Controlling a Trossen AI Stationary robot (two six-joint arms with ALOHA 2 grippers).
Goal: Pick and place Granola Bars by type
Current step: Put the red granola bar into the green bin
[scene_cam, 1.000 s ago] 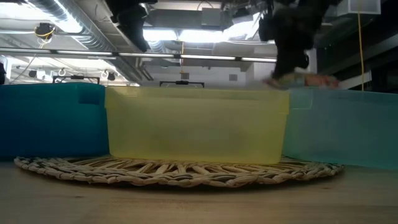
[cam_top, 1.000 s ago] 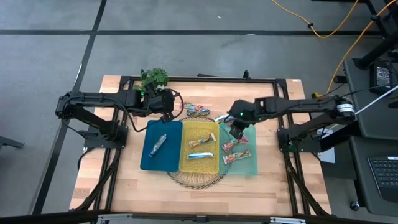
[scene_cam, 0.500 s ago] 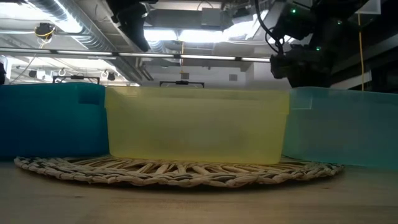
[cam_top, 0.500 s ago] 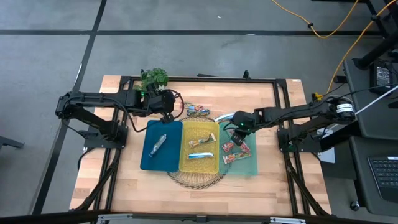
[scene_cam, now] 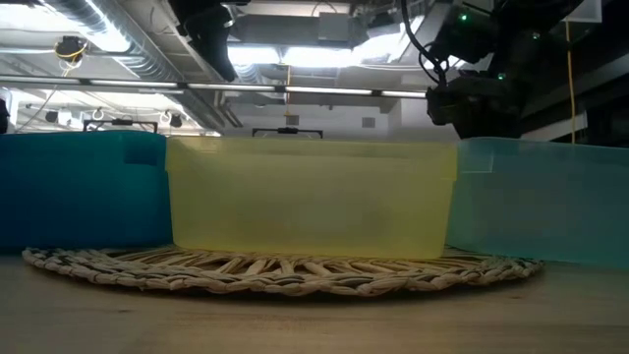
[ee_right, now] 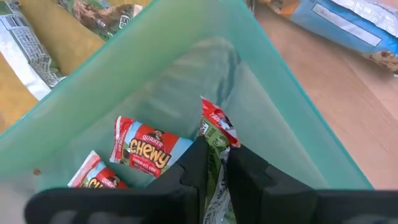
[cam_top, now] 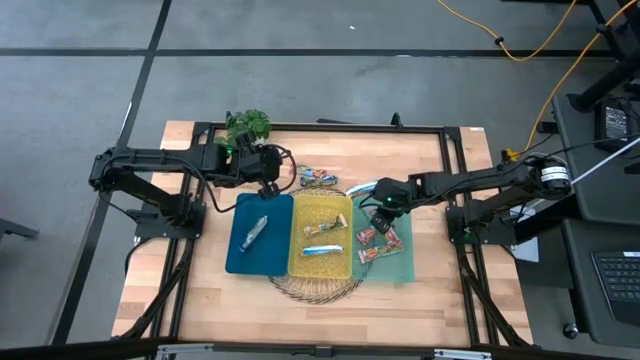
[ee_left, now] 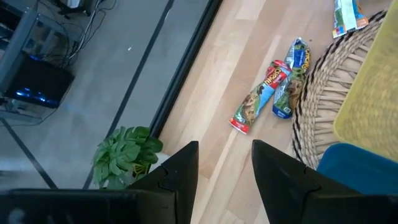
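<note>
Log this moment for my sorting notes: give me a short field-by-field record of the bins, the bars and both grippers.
bins: blue bin, yellow bin, teal bin, side by side on a woven mat
blue bin contents: one silvery bar
yellow bin contents: two bars
teal bin contents: red-labelled bars
right gripper: inside the teal bin, shut on a bar
left gripper: open, above the table's far edge near the plant
unsorted: at least three bars on the table beside the mat
</note>
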